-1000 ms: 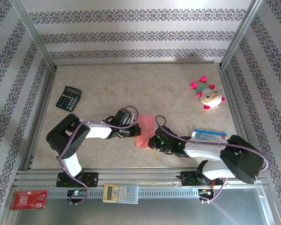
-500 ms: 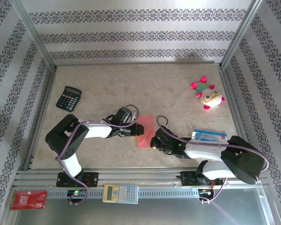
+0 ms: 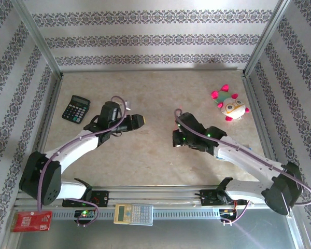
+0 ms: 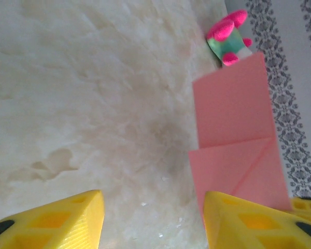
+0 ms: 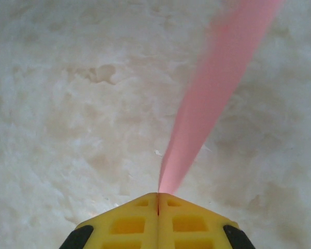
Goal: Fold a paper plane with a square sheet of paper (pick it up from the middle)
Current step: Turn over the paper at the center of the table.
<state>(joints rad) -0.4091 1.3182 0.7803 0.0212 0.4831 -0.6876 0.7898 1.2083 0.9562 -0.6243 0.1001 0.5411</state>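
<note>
- While the left gripper (image 4: 152, 199) is standing with its yellow fingers spread and nothing between them, it is pointing across the marbled tabletop (image 4: 93, 104) toward the other arm and is taking no part in any grip.
- In the left wrist view, the salmon-pink paper sheet (image 4: 233, 119) is lying outside that gap, beside the finger at the right of the picture. Whether it is touching that finger I cannot tell.
- The sheet is seemingly raised off the tabletop and is showing its flat face, with a diagonal crease in its lower part. Its long axis is running away from the fingers toward the plush toy (image 4: 228, 39).
- The right gripper (image 5: 158, 197) is pinching the sheet's near end with its fingers pressed together. The paper is stretching away from those fingertips, nearly edge-on to that camera.
- The right arm is therefore the nearer one. The next fold is probably calling for the left gripper to shift sideways onto the sheet's free edge before closing.
</note>
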